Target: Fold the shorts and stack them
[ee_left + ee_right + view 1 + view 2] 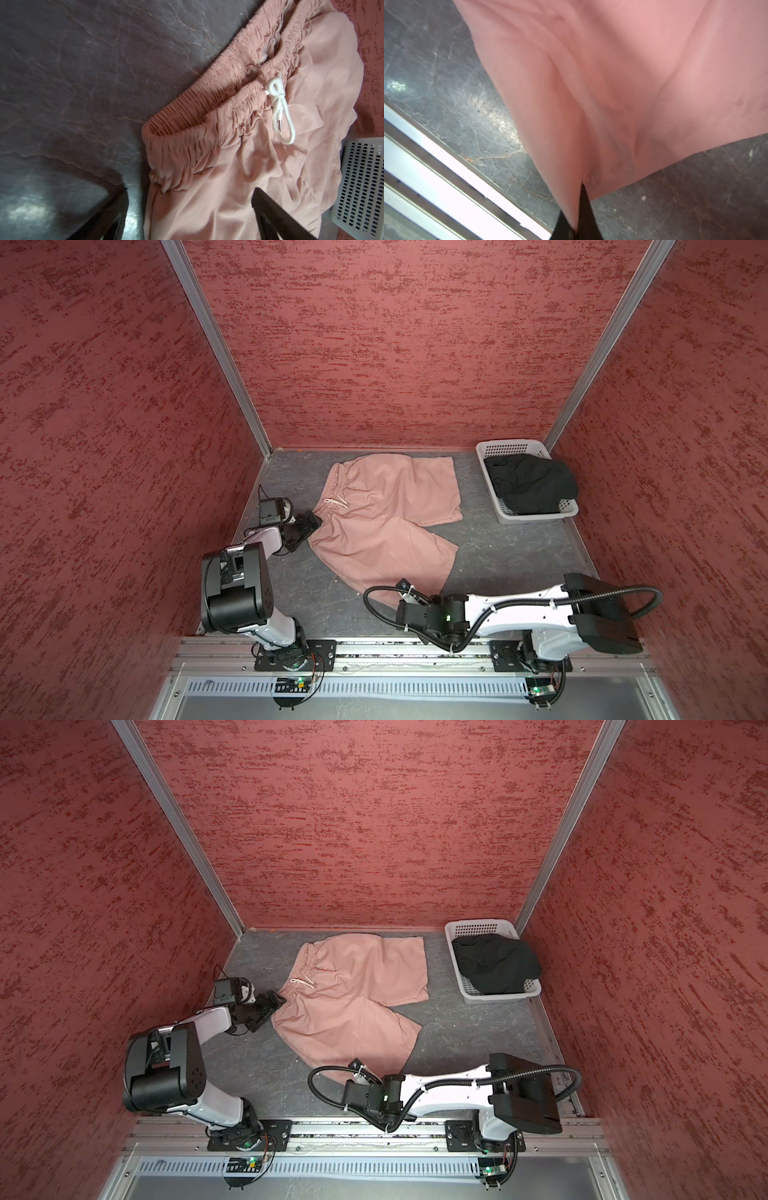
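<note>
1 dusty-pink shorts [382,510], soft, waistband gathered, white drawcord [336,502] tied, laid flat mid-mat [498,560]; waistband left, 2 legs pointed right | 1 black shorts [530,485] heaped in 1 white perforated basket [511,446], far right | left gripper [307,529] held spread beside waistband | right gripper [578,207] pinched on near leg hem

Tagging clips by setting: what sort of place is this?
Probably a lab robot cell: red panel walls box in a grey tabletop; an aluminium rail carries the left arm and right arm.
</note>
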You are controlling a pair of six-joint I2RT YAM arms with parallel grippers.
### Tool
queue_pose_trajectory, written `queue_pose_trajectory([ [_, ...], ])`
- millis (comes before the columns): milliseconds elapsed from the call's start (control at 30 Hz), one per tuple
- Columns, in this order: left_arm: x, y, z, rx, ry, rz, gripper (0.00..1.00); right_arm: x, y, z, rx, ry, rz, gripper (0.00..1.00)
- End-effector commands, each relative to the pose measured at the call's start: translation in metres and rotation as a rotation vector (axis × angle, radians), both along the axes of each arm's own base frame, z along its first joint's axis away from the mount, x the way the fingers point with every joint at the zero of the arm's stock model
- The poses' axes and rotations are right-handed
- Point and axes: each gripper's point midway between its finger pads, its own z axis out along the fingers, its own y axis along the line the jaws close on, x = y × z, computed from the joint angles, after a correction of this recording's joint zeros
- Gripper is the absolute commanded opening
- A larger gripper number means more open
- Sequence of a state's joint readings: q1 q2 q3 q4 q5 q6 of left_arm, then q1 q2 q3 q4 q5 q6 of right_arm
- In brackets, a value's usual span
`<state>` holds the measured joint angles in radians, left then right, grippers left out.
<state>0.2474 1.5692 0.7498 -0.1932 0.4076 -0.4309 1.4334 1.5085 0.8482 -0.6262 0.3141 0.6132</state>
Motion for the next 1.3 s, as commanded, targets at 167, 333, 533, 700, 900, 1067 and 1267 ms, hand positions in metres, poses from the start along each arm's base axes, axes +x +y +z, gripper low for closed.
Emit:
queue_pose_trajectory([
  [167, 0.014, 0.0, -0.011, -0.062, 0.023, 0.01, 0.72, 0.007, 0.02, 0.022, 0.144, -0.013, -0.039, 0.01],
  [333, 0.02, 0.003, -0.01, -0.045, 0.03, -0.002, 0.27, 0.007, 0.013, 0.031, 0.19, -0.008, -0.069, 0.0],
  [533, 0.005, 0.002, -0.005, -0.023, 0.075, -0.022, 0.0, 0.003, 0.001, 0.037, 0.205, 0.063, -0.079, 0.01],
  [700, -0.018, -0.007, 0.02, -0.051, 0.083, -0.001, 0.0, -0.012, 0.0, 0.043, 0.178, 0.166, -0.012, 0.01],
  [900, -0.063, -0.015, 0.069, 0.025, 0.096, 0.007, 0.0, -0.002, -0.004, 0.094, 0.267, 0.189, -0.011, 0.0],
  [1067, -0.095, -0.012, 0.109, 0.056, 0.08, 0.013, 0.0, 0.007, -0.018, 0.14, 0.336, 0.152, -0.035, 0.0],
  [1267, -0.116, -0.017, 0.122, 0.053, 0.128, -0.024, 0.0, 0.007, -0.036, 0.158, 0.313, 0.155, -0.061, 0.0],
])
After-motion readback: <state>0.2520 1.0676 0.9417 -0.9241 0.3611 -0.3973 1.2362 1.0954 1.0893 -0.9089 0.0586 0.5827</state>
